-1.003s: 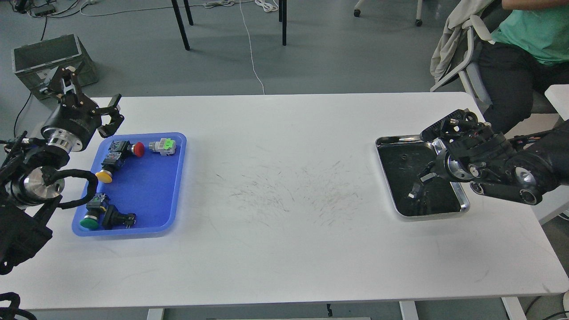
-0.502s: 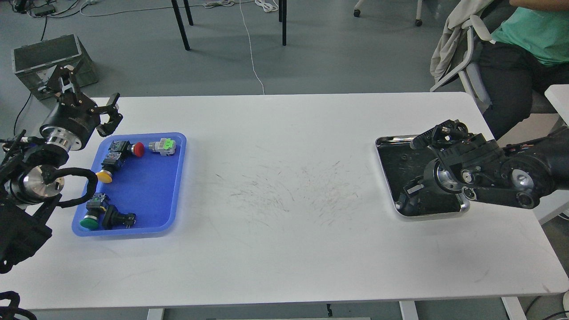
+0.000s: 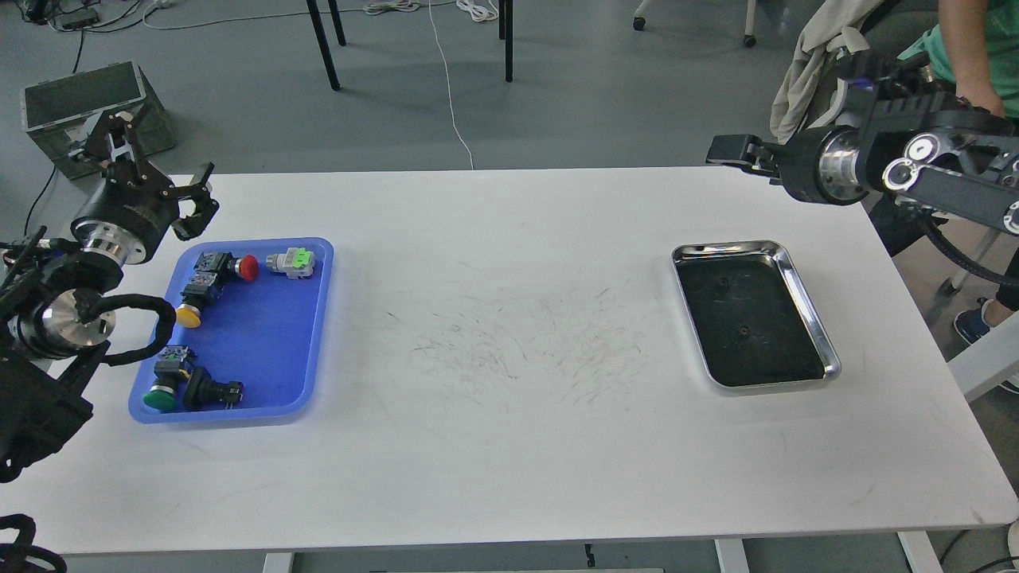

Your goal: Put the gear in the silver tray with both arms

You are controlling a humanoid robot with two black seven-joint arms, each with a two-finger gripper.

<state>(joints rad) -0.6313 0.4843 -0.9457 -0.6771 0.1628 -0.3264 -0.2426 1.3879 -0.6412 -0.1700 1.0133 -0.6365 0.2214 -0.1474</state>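
Observation:
The silver tray (image 3: 813, 309) lies on the right side of the white table; its dark floor shows only small marks. Several push-button parts lie in the blue tray (image 3: 271, 334) at the left: a red one (image 3: 247, 267), a yellow one (image 3: 187, 316), a green one (image 3: 160, 397), a grey-and-green one (image 3: 292, 262) and a black one (image 3: 208, 391). My left gripper (image 3: 155, 171) is open and empty, hovering over the blue tray's far left corner. My right gripper (image 3: 733, 150) is raised beyond the silver tray's far edge, seen side-on.
A grey-green crate (image 3: 83, 103) stands on the floor behind the left arm. A person in a green shirt (image 3: 975, 48) and a chair with draped cloth (image 3: 812, 64) are close behind the right arm. Table legs (image 3: 322, 40) stand on the floor beyond the table.
My right arm has lifted out of the silver tray and swung up and back past its far edge. The left gripper has not moved.

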